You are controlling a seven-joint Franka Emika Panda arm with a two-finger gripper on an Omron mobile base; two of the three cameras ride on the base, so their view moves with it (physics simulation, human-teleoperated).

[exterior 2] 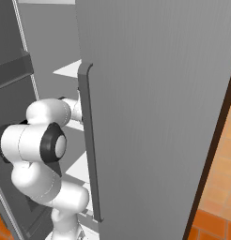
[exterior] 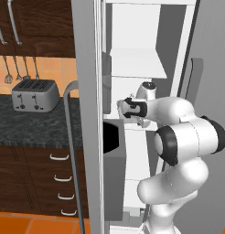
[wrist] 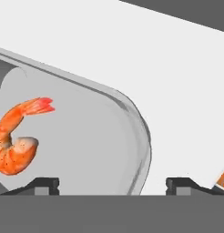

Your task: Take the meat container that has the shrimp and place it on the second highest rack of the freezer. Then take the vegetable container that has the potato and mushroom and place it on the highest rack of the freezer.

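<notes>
The freezer (exterior: pixel 132 68) stands open, its white interior stacked with flat white shelves, between a grey door (exterior: pixel 87 114) with a long vertical handle (exterior: pixel 72 151) and a second grey door (exterior 2: pixel 155 108) that covers most of the right base view. Left of it runs a dark speckled counter (exterior: pixel 36 128) with a silver toaster (exterior: pixel 34 95), dark wood drawers (exterior: pixel 36 183) below and utensils hanging on an orange wall. The floor (exterior 2: pixel 216 187) is orange tile.

The arm reaches into the freezer, and from both base views its own joints and the doors hide the shelf it works at; which rack that is I cannot tell.

In the hand view the meat container (wrist: pixel 100 136), a pale grey tray with a raised rounded rim, lies flat on a white shelf (wrist: pixel 145 59). The shrimp (wrist: pixel 16 136), curled and orange-pink, lies inside near its left side, cut by the edge. The hand (wrist: pixel 112 184) is spread wide, the tray's rim between its fingertips (wrist: pixel 45 184), with neither tip seen touching it.
</notes>
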